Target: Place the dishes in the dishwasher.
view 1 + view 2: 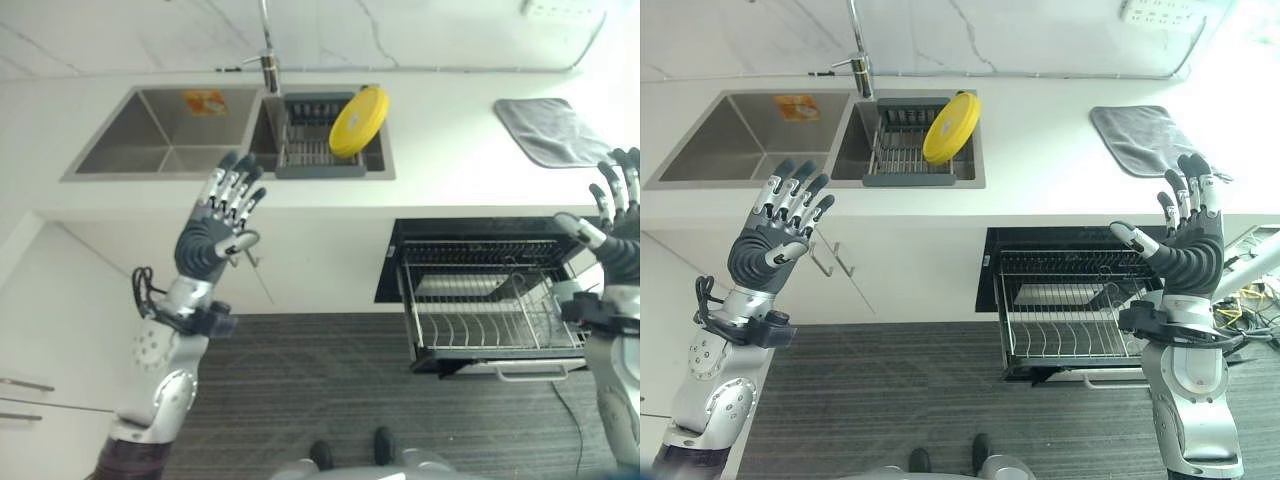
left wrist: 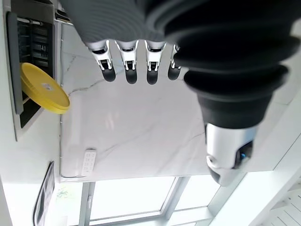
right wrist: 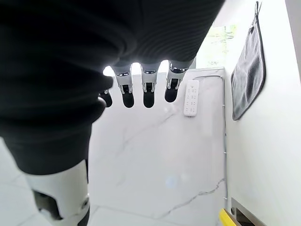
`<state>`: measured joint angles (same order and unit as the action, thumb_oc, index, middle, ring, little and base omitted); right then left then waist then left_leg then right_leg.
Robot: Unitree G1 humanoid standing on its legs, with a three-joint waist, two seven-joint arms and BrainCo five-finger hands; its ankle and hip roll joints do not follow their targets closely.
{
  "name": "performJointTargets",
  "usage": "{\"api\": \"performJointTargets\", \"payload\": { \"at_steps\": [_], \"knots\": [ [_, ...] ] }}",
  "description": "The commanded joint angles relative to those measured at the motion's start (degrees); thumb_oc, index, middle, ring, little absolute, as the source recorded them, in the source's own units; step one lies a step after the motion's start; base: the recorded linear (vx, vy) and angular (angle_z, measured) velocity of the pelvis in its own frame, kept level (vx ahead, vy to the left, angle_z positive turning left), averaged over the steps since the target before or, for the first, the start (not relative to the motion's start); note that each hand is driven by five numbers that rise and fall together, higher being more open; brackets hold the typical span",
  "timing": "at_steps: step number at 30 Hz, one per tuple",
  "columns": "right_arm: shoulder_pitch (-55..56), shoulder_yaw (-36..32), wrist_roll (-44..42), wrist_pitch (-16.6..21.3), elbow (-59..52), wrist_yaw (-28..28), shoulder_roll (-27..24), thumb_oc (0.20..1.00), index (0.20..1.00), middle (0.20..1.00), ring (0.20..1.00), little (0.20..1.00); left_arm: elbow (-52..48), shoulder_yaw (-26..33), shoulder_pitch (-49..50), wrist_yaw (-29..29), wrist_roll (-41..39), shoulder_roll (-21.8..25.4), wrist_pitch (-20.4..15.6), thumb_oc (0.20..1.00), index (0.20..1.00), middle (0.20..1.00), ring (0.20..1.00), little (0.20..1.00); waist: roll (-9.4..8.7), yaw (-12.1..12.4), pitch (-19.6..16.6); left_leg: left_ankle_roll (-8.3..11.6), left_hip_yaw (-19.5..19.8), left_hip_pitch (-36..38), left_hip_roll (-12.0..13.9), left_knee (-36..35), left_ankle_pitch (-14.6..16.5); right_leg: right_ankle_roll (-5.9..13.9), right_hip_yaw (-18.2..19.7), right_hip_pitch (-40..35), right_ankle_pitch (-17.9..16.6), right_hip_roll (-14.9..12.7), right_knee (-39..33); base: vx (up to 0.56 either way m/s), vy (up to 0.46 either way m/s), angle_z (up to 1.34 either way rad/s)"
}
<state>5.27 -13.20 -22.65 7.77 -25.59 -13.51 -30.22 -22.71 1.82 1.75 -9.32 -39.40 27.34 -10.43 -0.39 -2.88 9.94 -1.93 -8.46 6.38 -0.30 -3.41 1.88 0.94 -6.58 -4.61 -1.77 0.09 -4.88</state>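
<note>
Step in hand, as judged: reach for the dish — nothing yet grasped. Round yellow plastic plate [image 1: 950, 127] standing on edge, tilted, in the dark wire drying rack [image 1: 902, 150] set in the right basin of the stainless steel double sink [image 1: 710, 150]. Left hand [image 1: 222, 218] raised in front of the bench edge, fingers [image 2: 127, 63] straight and spread, empty. Right hand [image 1: 1188, 245] raised above the dishwasher, fingers [image 3: 146, 89] likewise straight, holding nothing.

Advice for the reach: approach the plate's upper rim from above with the nearer left hand, thumb on one face and fingers on the other, lift clear of the rack wires before swinging across — risk of snagging otherwise.

Pulled-out wire dishwasher basket [image 1: 1070, 310] open below the white bench [image 1: 1040, 170], tines free. Folded grey cloth mat [image 1: 1140, 135] lying on the bench to the right. Chrome tap [image 1: 862, 60] behind the sink; marble-pattern wall; dark striped floor [image 1: 890, 400].
</note>
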Motion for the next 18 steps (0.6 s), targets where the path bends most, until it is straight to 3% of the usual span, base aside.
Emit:
{"api": "performJointTargets", "payload": {
  "at_steps": [1,5,7,9,10,11,14,15,18],
  "knots": [
    [-3.9,0.1,0.0,3.5,-0.7,-0.8,-1.7,1.0,1.0,1.0,1.0,1.0,-1.0,-0.3,-2.4,0.0,-1.1,-0.5,-3.3,1.0,1.0,1.0,1.0,1.0,-0.93,0.7,-3.2,1.99,2.2,-0.7,-0.9,-1.6,-2.0,3.82,-1.4,0.9,-1.1,0.0,1.0,0.09,-0.143,0.04],
    [-4.4,0.1,0.2,2.6,-0.6,-0.7,-1.6,1.0,1.0,1.0,1.0,1.0,-0.7,-0.9,-2.7,0.1,-1.0,-1.1,-3.4,1.0,1.0,1.0,1.0,1.0,-0.56,0.0,-4.1,2.33,0.4,-0.5,-0.5,-1.6,-1.9,3.49,-1.2,0.5,-1.2,0.1,0.2,0.09,-0.139,0.03],
    [-3.9,-0.5,0.3,1.9,-0.5,0.0,-1.7,1.0,1.0,1.0,1.0,1.0,-0.7,-0.7,-2.3,0.0,-1.5,-1.2,-2.9,1.0,1.0,1.0,1.0,1.0,-0.71,-0.4,-3.9,3.32,-2.5,-0.8,-0.2,1.4,-1.5,2.78,-1.5,0.1,-0.7,0.3,0.2,0.08,-0.189,0.0],
    [-3.4,-1.2,0.1,1.9,-0.6,0.1,-2.0,1.0,1.0,1.0,1.0,1.0,-0.8,-0.9,-2.0,-0.5,-1.4,-1.4,-3.1,1.0,1.0,1.0,1.0,1.0,-1.54,-0.3,-2.7,4.39,-2.8,-4.1,0.1,10.3,-1.1,1.96,-1.0,-0.4,-1.0,-0.2,0.4,-0.01,-0.154,0.07],
    [-3.3,-1.8,0.1,2.2,-0.6,-0.2,-2.5,1.0,1.0,1.0,1.0,1.0,-1.2,-1.0,-1.8,-0.9,-1.5,-1.5,-3.4,1.0,1.0,1.0,1.0,1.0,-2.15,-0.1,-1.3,5.68,-2.6,-8.2,0.9,19.7,-2.4,1.13,-1.1,-0.6,-1.1,-0.8,1.2,-0.04,-0.145,0.26],
    [-3.5,-2.0,0.2,2.0,-0.7,-0.4,-2.7,1.0,1.0,1.0,1.0,1.0,-1.5,-1.1,-1.7,-1.2,-1.6,-1.6,-3.4,1.0,1.0,1.0,1.0,1.0,-2.16,0.0,-0.8,6.3,-2.6,-9.8,2.0,21.5,-3.5,0.98,-1.4,-0.7,-1.1,-0.8,1.3,-0.03,-0.1,0.27],
    [-4.9,-2.2,0.2,1.4,-0.3,-0.3,-3.1,1.0,1.0,1.0,1.0,1.0,-1.4,-0.9,-1.5,-1.3,-2.0,-1.4,-4.0,1.0,1.0,1.0,1.0,1.0,-1.81,-0.6,-0.4,6.29,-5.5,-9.3,5.9,14.8,-4.1,1.27,-1.9,-1.2,-0.7,-0.7,1.4,0.08,0.091,0.31],
    [-5.4,-1.7,0.2,2.0,0.1,0.5,-3.4,1.0,1.0,1.0,1.0,1.0,-1.1,-0.9,-1.4,0.1,-1.6,-1.3,-4.6,1.0,1.0,1.0,1.0,1.0,-0.86,-0.5,-0.6,6.93,-4.3,-8.4,7.6,4.2,-7.2,1.68,-0.6,-2.1,0.1,0.1,0.5,0.19,0.243,0.31],
    [-5.4,-1.6,-0.7,3.1,0.6,1.8,-4.1,1.0,1.0,1.0,1.0,1.0,-0.1,-1.3,-1.1,1.5,-0.3,-1.8,-6.0,1.0,1.0,1.0,1.0,1.0,0.0,0.3,-0.4,9.26,-0.8,-11.1,10.8,-1.6,-13.7,1.09,1.1,-3.6,1.8,1.3,0.0,0.2,0.206,-0.11]
  ]
}}
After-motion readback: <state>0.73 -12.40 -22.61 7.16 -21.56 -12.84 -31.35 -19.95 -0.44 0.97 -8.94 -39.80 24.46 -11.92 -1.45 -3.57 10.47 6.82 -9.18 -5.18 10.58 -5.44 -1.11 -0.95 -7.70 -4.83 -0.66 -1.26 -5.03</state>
